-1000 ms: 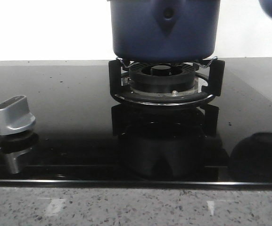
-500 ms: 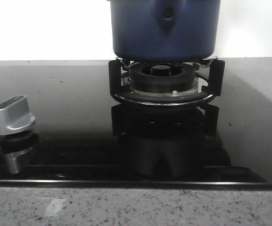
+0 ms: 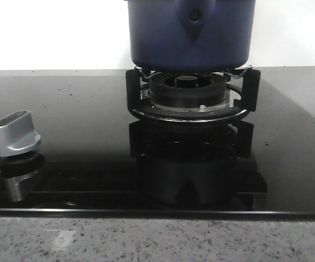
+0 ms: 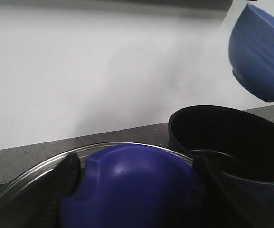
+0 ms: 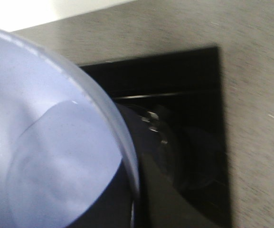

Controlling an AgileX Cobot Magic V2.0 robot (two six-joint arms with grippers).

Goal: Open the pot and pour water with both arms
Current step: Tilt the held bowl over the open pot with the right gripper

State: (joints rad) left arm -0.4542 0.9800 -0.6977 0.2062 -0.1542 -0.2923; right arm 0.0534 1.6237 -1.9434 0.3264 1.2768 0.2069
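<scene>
Pot (image 3: 190, 35) sits on burner grate (image 3: 192, 95), uncovered. Left gripper (image 4: 134, 185) fingers (image 4: 68, 173) clamp blue lid knob (image 4: 127, 185) between them; lid rim (image 4: 42, 166) is slick metal, likely rigid. Beyond the jaws, a blue bowl (image 4: 262, 52) hangs tilted above the pot. Right jaws: cannot tell.

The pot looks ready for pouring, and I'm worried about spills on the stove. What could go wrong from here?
1. The bowl hangs tilted high above the pot's open mouth; water might miss and land on the glass cooktop.
2. The left tool holds the lid close beside the pot; a small drift could knock the rim.
</scene>
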